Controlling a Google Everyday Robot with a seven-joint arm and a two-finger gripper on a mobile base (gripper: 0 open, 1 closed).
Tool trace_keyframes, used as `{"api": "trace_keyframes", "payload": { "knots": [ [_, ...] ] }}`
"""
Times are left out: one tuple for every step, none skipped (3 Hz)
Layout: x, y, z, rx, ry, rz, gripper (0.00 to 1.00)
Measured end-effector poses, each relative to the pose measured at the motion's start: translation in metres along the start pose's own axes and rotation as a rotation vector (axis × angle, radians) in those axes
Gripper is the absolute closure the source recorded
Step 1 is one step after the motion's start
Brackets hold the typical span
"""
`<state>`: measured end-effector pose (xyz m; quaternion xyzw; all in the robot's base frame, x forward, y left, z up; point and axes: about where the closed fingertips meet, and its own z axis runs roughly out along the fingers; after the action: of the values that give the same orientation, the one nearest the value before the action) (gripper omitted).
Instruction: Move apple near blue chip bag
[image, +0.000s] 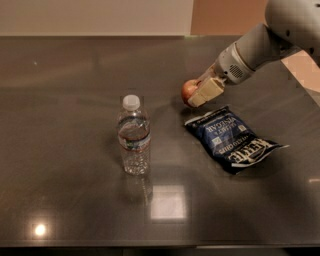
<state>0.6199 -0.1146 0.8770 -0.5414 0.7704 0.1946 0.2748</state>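
Apple is sitting in the upper middle of the frame, a little right of centre, and the claw is gripping it narrowly. One pale finger is lying across the apple's right side and hiding part of it, while the reddish, yellow-patched left side is showing. Whether the apple is touching the surface or hanging just above it is not showing clearly enough to tell. The arm is reaching down to it from the upper right corner, slanting toward the lower left. The bag is lying flat just below and to the right of the apple, near it but not touching, its dark blue face turning upward with white lettering and its black end pointing toward the right edge of the frame. The bottle is standing upright with its white cap on, left of centre, well apart from both the apple and the bag. The dark, glossy surface is reflecting bright spots of light along the lower part of the frame.
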Motion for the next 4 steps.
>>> {"api": "trace_keyframes", "payload": {
  "knots": [
    [0.013, 0.011, 0.001, -0.017, -0.014, 0.004, 0.59],
    [0.023, 0.018, 0.002, -0.028, -0.020, 0.007, 0.36],
    [0.031, 0.021, 0.005, -0.034, -0.021, 0.007, 0.13],
    [0.036, 0.023, 0.008, -0.035, -0.019, 0.008, 0.00]
  ]
}}
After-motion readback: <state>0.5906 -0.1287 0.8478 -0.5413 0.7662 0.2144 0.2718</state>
